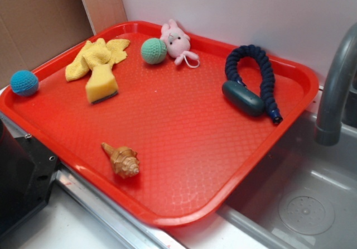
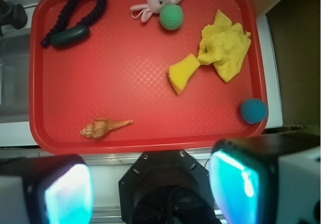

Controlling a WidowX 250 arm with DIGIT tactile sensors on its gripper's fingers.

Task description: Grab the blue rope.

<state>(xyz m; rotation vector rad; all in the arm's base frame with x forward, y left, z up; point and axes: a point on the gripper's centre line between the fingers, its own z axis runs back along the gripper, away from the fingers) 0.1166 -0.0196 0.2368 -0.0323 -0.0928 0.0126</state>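
Your red tray filled most of the counter beside the sink, and the end effector hung outside its near edge with its fingers spread wide, gripping nothing. The blue rope lay looped in the tray's far corner by the faucet, curled around and touching a dark teal capsule. Smaller things were scattered elsewhere: a yellow cloth, sponge, pink bunny, seashell, green ball and blue ball.
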